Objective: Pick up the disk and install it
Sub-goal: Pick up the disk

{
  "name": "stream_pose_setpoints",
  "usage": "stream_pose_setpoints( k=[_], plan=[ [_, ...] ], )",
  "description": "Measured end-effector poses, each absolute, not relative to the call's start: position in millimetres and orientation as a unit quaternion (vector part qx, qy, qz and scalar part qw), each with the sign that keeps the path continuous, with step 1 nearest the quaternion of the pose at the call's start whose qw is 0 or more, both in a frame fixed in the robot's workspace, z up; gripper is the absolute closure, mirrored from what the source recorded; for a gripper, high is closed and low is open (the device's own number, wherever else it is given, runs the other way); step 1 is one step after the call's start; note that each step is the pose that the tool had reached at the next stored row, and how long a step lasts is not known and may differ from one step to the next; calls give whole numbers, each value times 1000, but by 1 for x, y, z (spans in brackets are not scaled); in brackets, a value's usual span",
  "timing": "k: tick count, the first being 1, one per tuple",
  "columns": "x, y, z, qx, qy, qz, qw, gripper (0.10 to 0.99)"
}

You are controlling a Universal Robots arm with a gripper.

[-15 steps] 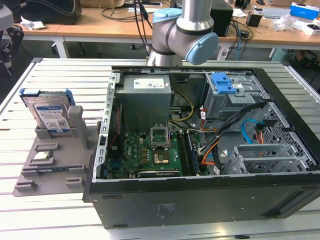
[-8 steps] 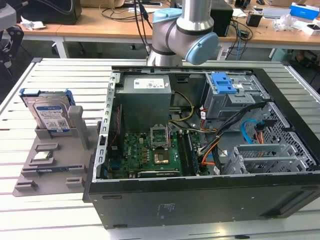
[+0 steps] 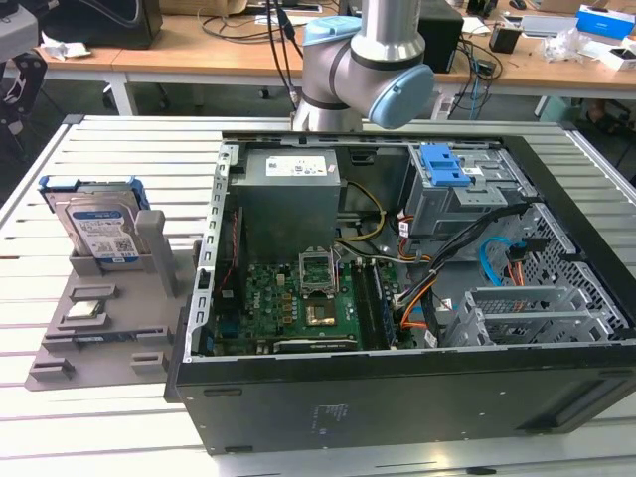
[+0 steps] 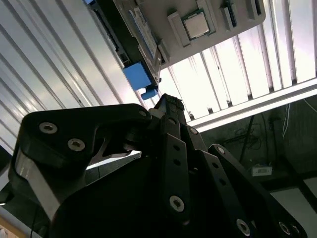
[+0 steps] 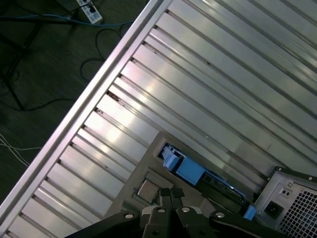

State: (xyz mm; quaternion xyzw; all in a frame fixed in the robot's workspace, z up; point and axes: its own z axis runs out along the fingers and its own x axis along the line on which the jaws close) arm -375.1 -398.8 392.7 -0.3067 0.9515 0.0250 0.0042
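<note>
Slatted table [image 3: 119,149] bears the disk [image 3: 96,225], holder [image 3: 151,243] hiding its base.

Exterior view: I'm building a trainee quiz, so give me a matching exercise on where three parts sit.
1. disk
2. processor chip
3. motherboard

A. lying flat on the grey tray
B. inside the open computer case
C. standing on edge in the tray's upright holder

Pairs: 1-C, 2-A, 3-B
</note>
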Motion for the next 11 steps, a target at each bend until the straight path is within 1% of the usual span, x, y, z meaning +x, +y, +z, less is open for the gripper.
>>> stream_pose_setpoints(
  k=[11],
  plan=[
    [-375,-399,393,-345,938,25,3,980]
  ],
)
